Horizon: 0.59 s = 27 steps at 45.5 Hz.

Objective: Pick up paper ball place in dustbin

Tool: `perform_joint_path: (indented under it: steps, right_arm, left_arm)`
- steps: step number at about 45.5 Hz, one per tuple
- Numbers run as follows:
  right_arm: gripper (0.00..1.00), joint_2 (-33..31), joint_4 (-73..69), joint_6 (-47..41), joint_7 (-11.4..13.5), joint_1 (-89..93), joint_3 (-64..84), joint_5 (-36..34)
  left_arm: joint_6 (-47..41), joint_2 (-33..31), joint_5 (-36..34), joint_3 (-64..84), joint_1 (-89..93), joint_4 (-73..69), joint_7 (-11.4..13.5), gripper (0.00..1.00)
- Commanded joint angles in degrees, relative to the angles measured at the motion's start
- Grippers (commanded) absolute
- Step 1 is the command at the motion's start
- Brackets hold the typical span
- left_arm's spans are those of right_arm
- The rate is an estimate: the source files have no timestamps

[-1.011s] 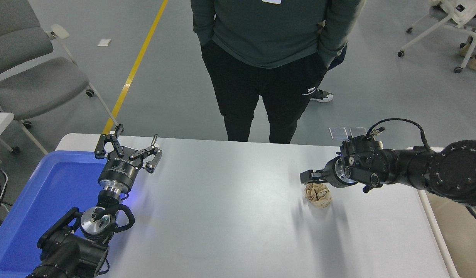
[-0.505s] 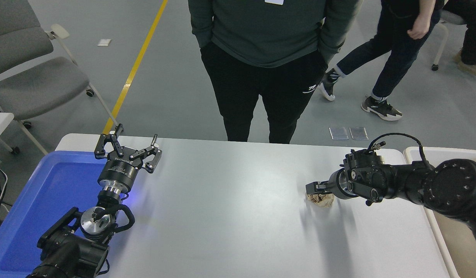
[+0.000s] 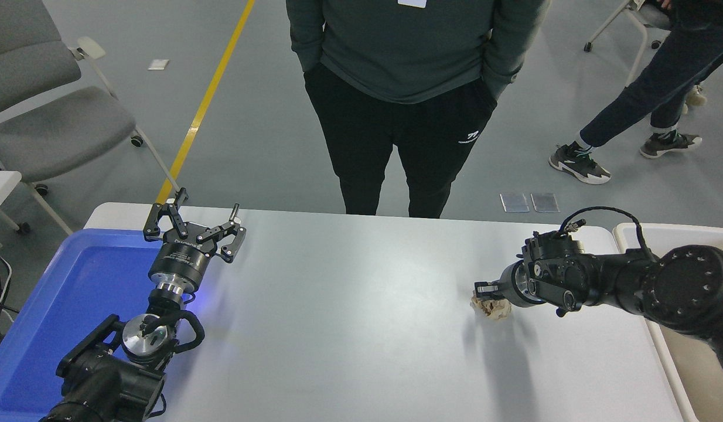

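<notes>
The tan crumpled paper ball (image 3: 493, 309) lies on the white table (image 3: 338, 328) at the right. My right gripper (image 3: 486, 289) comes in from the right, sits on top of the ball and is closed on its upper part; the ball's top is hidden under the fingers. The beige dustbin (image 3: 630, 230) stands at the table's right end, mostly hidden behind my right arm, with part of its inside showing at the lower right. My left gripper (image 3: 194, 225) is parked open at the lower left.
A bright blue tray (image 3: 74, 293) sits at the table's left end under my left arm. A person in a dark green top (image 3: 408, 53) stands at the far side with hands in pockets. Another person's legs (image 3: 643, 111) show at the top right. Grey chairs stand at the far left.
My right gripper came down onto the paper ball and closed on it, and both shifted slightly right. A person walked across the background at the top right. The left arm has not moved.
</notes>
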<state>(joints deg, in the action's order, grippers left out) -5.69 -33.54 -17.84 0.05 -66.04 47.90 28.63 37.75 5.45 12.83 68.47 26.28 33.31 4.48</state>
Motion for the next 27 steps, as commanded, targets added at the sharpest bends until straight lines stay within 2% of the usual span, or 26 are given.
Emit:
perform_joint_path:
  steps: [1, 17, 22, 27]
  right_arm:
    - [0.00, -5.5, -6.2, -2.9, -0.2, -6.4, -0.2, -0.2]
    - [0.00, -24.6, -29.8, -15.5, 0.4, -36.7, 1.9, 2.0]
    - [0.00, -28.1, -35.5, -20.6, 0.5, -47.8, 5.5, 3.1]
    - [0.00, -28.8, -37.5, -25.6, 0.6, -55.7, 7.6, 3.0]
  left_arm:
    - [0.0, 0.0, 0.0, 0.0, 0.0, 0.0, 0.0, 0.99]
    - [0.0, 0.0, 0.0, 0.0, 0.0, 0.0, 0.0, 0.99]
    - [0.0, 0.0, 0.0, 0.0, 0.0, 0.0, 0.0, 0.99]
    - [0.0, 0.0, 0.0, 0.1, 0.0, 0.0, 0.0, 0.99]
